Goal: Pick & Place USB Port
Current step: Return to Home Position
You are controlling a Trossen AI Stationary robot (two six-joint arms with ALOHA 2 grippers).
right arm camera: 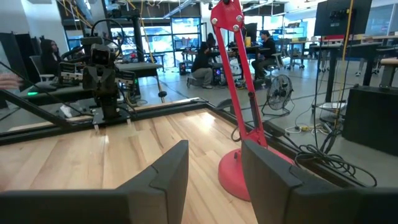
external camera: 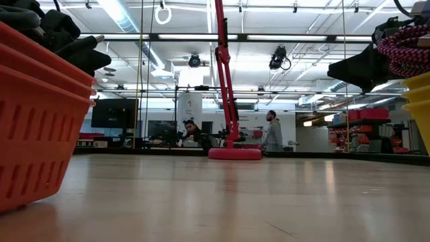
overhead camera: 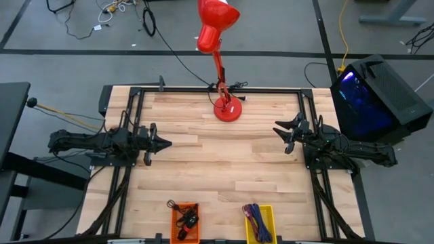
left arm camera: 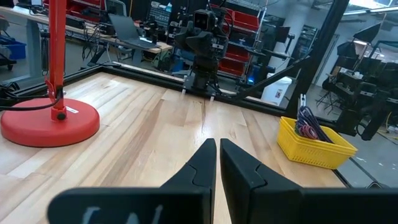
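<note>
An orange basket (overhead camera: 184,222) at the table's near edge holds dark small parts and cords; which of them is the USB port I cannot tell. A yellow basket (overhead camera: 258,223) beside it holds coiled cables. My left gripper (overhead camera: 167,142) hovers over the table's left side, shut and pointing toward the right (left arm camera: 217,152). My right gripper (overhead camera: 282,137) hovers over the right side, open and pointing toward the left (right arm camera: 214,163). Both are far from the baskets and touch nothing.
A red desk lamp stands with its round base (overhead camera: 227,109) on the table near the far edge, its head leaning out beyond that edge. Bare wood lies between the two grippers. The baskets fill the low view's sides, orange (external camera: 33,121) and yellow (external camera: 420,101). People show in the room behind.
</note>
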